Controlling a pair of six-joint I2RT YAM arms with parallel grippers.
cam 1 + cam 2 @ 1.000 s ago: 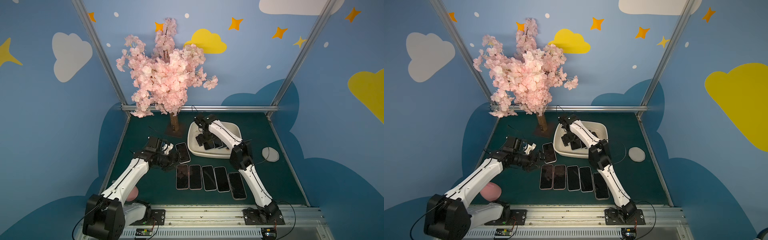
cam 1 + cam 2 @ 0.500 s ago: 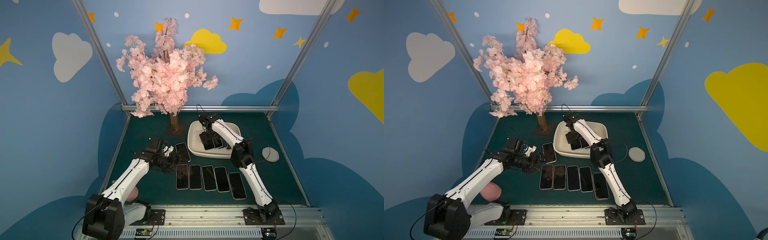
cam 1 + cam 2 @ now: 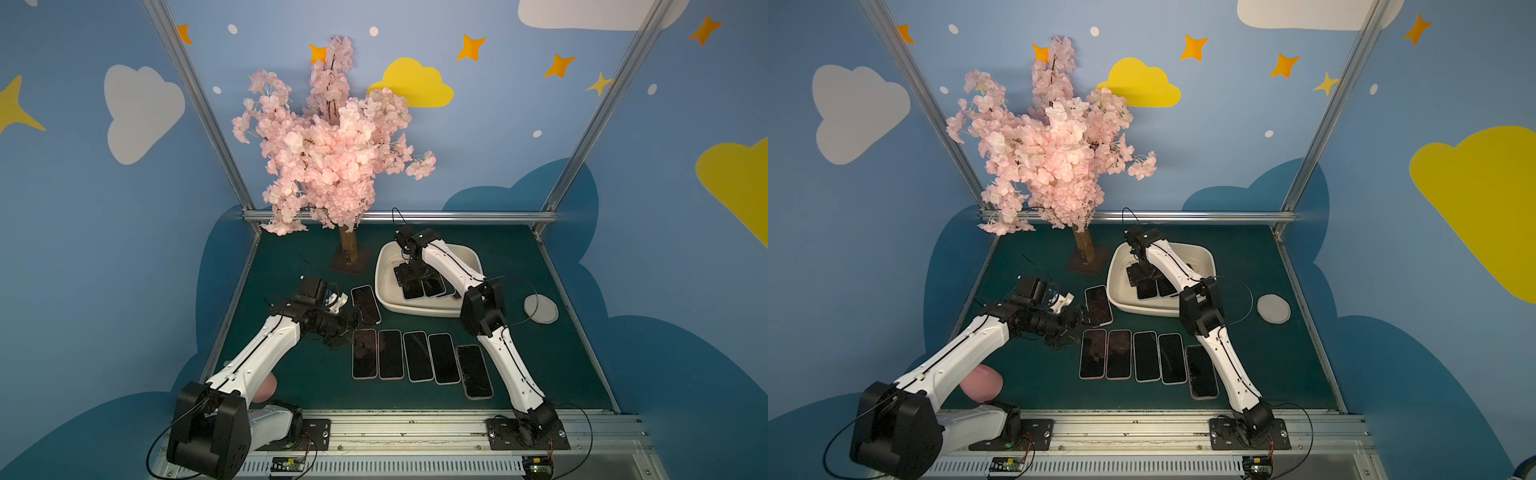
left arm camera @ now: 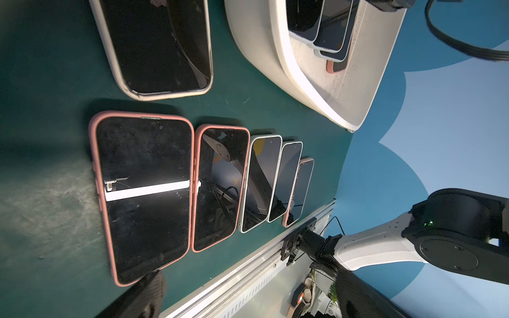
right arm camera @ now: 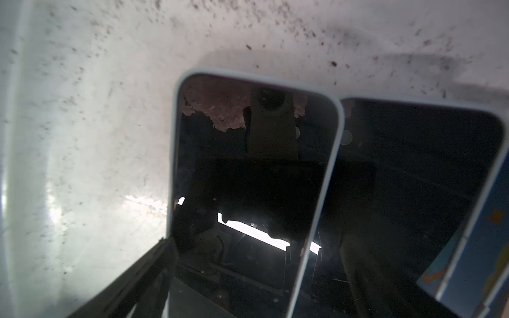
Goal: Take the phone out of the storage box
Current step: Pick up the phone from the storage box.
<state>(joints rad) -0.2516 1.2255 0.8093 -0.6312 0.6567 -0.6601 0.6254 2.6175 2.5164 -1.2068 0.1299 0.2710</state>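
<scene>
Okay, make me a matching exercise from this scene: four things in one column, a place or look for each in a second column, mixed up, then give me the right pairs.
Things
1. storage box
2. blossom tree
3. grey disc
4. row of five phones

Descriptions
A. lying flat, side by side, near the front of the mat
B. alone by the mat's right edge
C. cream-white, speckled inside
D. pink, standing upright at the back

Pairs: 1-C, 2-D, 3-B, 4-A
</scene>
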